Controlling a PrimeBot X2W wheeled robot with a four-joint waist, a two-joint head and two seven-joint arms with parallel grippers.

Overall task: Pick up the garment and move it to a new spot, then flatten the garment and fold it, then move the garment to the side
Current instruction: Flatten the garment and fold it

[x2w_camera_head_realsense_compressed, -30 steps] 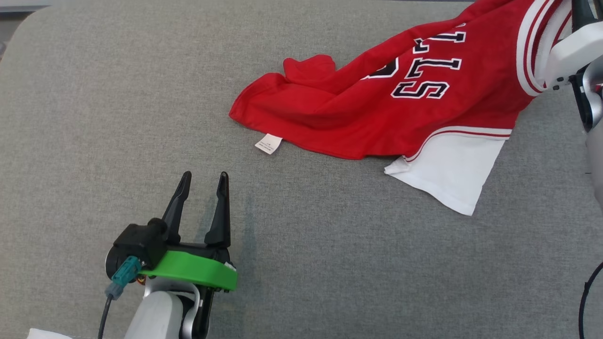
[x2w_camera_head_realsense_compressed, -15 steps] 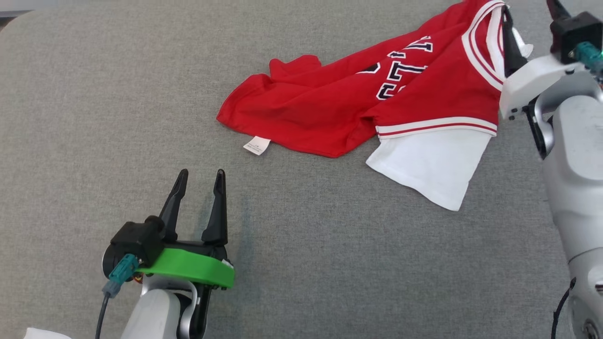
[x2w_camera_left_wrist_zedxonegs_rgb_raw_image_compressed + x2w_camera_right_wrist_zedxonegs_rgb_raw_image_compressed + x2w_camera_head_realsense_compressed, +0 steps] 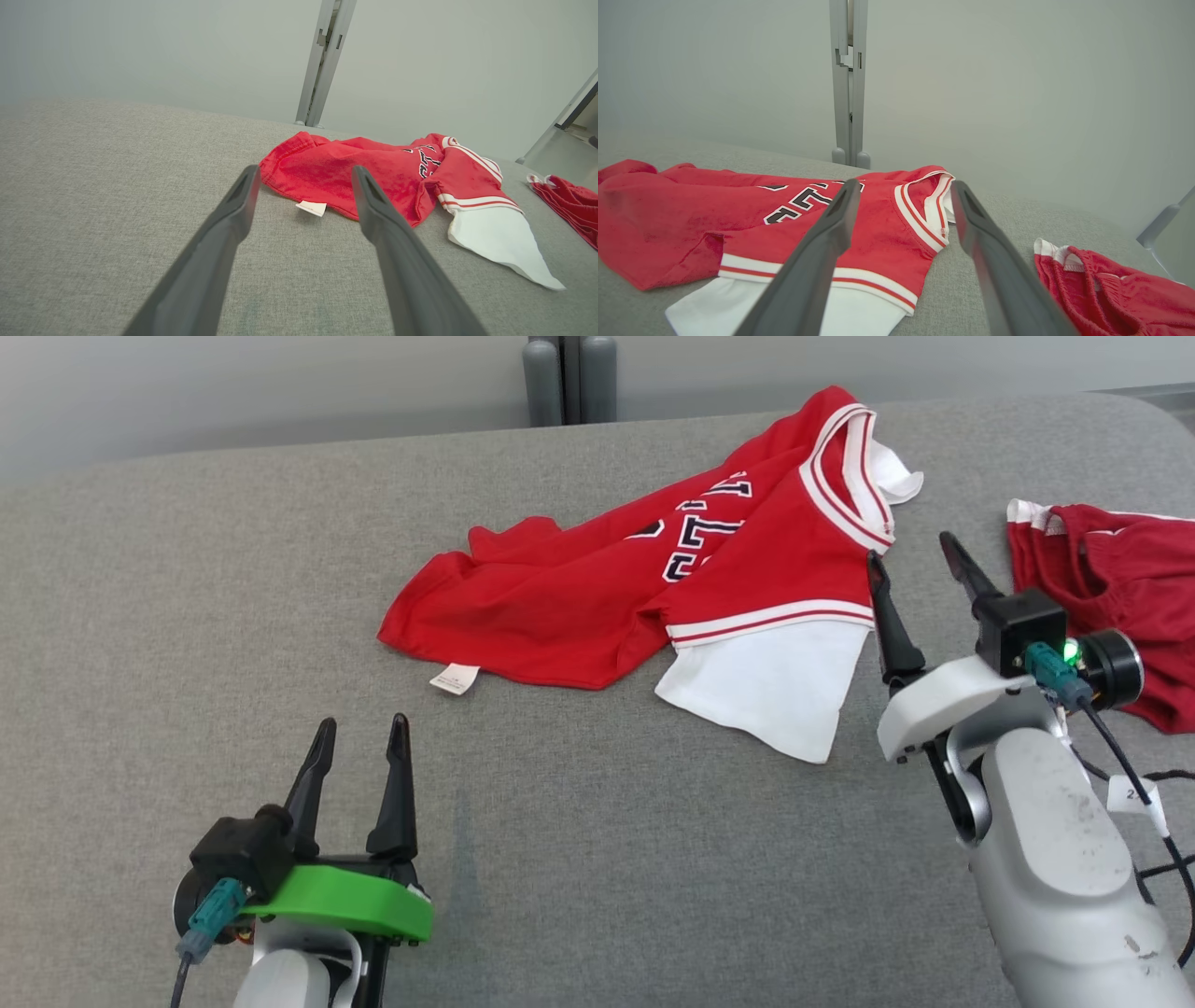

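On surface (image 3: 187, 616), garment (image 3: 560, 607) diagonal, collar (image 3: 845, 476) far-right

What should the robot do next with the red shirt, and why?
Probably reach the left claw forward to the edge of the red shirt by its white tag. The shirt lies rumpled on the grey surface, that claw and the right claw are open and empty, so pulling it flat likely comes before folding.
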